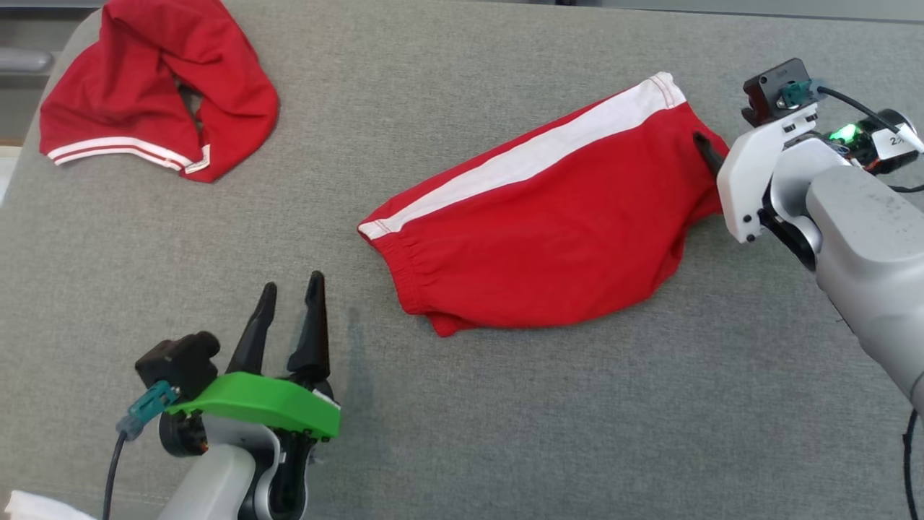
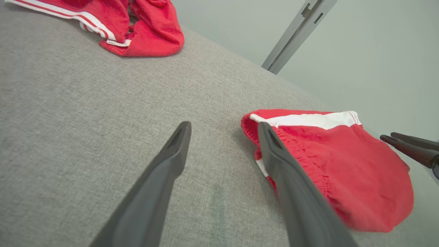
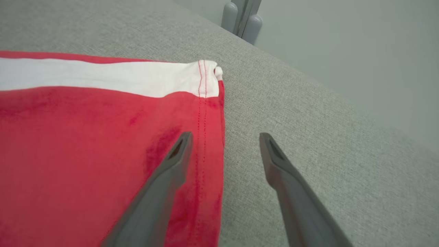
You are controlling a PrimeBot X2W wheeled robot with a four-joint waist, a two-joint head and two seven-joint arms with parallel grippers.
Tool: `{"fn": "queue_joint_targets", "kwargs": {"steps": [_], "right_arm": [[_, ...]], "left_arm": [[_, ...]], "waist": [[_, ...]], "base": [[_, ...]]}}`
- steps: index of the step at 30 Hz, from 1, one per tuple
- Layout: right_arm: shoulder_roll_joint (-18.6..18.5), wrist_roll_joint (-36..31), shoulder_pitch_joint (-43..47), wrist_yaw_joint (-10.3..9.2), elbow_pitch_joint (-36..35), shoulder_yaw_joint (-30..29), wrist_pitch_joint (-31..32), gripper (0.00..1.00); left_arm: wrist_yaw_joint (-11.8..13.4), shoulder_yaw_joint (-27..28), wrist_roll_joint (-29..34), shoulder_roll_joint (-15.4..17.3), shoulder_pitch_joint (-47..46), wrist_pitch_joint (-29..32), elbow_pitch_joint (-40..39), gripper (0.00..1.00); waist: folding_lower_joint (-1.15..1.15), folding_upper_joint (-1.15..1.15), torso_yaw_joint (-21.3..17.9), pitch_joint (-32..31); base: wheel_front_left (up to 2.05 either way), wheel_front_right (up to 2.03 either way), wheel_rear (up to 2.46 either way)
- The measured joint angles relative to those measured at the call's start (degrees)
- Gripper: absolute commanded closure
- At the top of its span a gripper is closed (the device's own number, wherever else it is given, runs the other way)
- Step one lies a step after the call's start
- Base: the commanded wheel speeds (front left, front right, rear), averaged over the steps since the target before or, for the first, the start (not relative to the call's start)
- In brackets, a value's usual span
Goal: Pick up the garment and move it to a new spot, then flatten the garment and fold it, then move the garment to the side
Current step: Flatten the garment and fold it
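Grey woven cloth is stretched over the table. At its far left corner the garment is heaped and crumpled, so no clear long axis can be told. Its striped trim is laid along the near side, left to right, with the white tag at the right end. The left gripper is held over the near left part, fingers aimed at the far edge, parted and empty. The right gripper is reached in from the right edge, fingers spread on nothing, one over the hem of red shorts lying mid-table.

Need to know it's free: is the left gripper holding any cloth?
No: the left gripper is open with nothing between its fingers, apart from the white-striped red garment.
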Motion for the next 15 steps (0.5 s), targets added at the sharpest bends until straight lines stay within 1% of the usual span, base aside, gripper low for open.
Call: {"fn": "queue_joint_targets", "kwargs": {"steps": [3,6,9,12,13,14,15], "right_arm": [[-1.38,2.36,0.43,0.00,-0.34,1.48,2.33,0.00],[-2.10,4.44,1.16,0.00,-0.52,2.76,4.20,0.00],[-2.46,6.39,1.62,0.00,-0.54,3.98,6.34,0.00],[-2.60,8.59,1.66,-0.04,-0.69,4.81,8.36,0.00],[-2.69,8.94,1.64,-0.07,-0.80,5.04,8.55,0.08],[-2.77,9.16,1.63,-0.07,-0.90,5.30,8.60,0.52],[-2.77,9.64,1.61,-0.07,-1.12,5.71,8.60,0.74]], "left_arm": [[0.86,2.23,1.34,-0.59,1.74,-0.18,-0.75,0.00],[0.97,5.16,3.27,-2.31,2.97,-0.24,-1.67,0.00],[0.80,8.33,5.92,-4.17,4.31,-0.25,-2.29,0.00],[-0.11,11.10,8.69,-5.73,5.20,-0.25,-2.54,0.00],[-0.29,11.67,9.34,-6.19,5.34,-0.26,-2.58,0.00],[-0.69,12.20,9.69,-6.60,5.50,-0.25,-2.61,0.00],[-1.11,12.96,10.45,-7.01,5.69,-0.26,-2.67,0.00]], "waist": [[0.00,0.00,0.86,0.11],[0.00,0.00,1.60,0.64],[0.00,0.00,2.29,1.18],[0.00,0.00,2.85,1.57],[0.00,0.00,2.94,1.63],[0.00,0.00,3.01,1.68],[0.00,0.00,3.02,1.68]], "base": [[0.00,0.00,0.00],[0.00,0.00,0.00],[0.00,0.00,0.00],[0.00,0.00,0.00],[0.00,0.00,0.00],[0.00,0.00,0.00],[0.00,0.00,0.00]]}}
